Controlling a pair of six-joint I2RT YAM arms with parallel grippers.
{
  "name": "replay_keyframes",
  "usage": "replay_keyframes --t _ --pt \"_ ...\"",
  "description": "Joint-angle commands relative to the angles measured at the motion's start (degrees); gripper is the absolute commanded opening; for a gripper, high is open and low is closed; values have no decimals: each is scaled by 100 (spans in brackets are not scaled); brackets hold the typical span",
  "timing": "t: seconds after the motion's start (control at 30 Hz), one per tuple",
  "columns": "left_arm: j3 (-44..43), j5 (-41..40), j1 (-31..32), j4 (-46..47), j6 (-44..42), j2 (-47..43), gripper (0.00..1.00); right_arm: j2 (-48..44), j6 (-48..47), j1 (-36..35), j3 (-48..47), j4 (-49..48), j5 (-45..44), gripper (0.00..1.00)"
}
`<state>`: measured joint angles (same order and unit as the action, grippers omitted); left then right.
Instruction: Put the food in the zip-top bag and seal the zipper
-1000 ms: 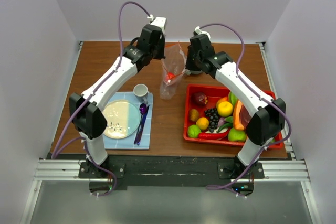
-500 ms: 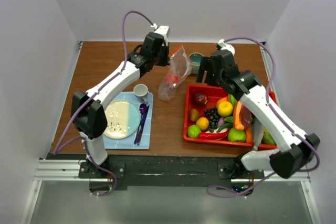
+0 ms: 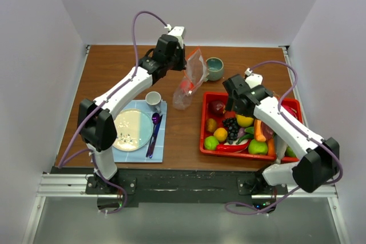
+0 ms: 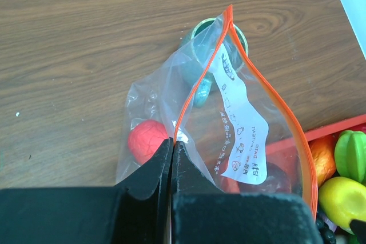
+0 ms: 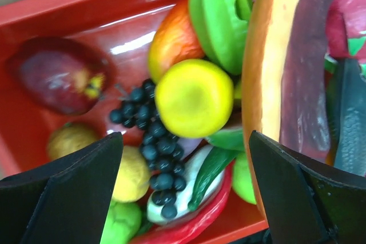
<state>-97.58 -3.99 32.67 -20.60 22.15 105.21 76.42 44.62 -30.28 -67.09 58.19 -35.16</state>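
Teal cup (image 3: 214,68) behind zip-top bag (image 3: 193,74)

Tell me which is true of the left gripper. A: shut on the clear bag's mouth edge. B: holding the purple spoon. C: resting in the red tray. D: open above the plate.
A: the left gripper is pinched shut on the zip-top bag, right at its orange-red zipper.

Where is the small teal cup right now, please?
In the top view, the teal cup stands right of the clear zip-top bag, beyond the red plastic tray's far-left corner.
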Motion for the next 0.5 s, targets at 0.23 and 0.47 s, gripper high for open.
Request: replay_keyframes --t 0.23,0.47 --pt "-174 65 21 144 -35 -79 0 1049 -278 101 -129 -335 -518 97" --pt "-165 118 12 170 -44 -62 0 1498 -296 154 -94 -335 -598 98"
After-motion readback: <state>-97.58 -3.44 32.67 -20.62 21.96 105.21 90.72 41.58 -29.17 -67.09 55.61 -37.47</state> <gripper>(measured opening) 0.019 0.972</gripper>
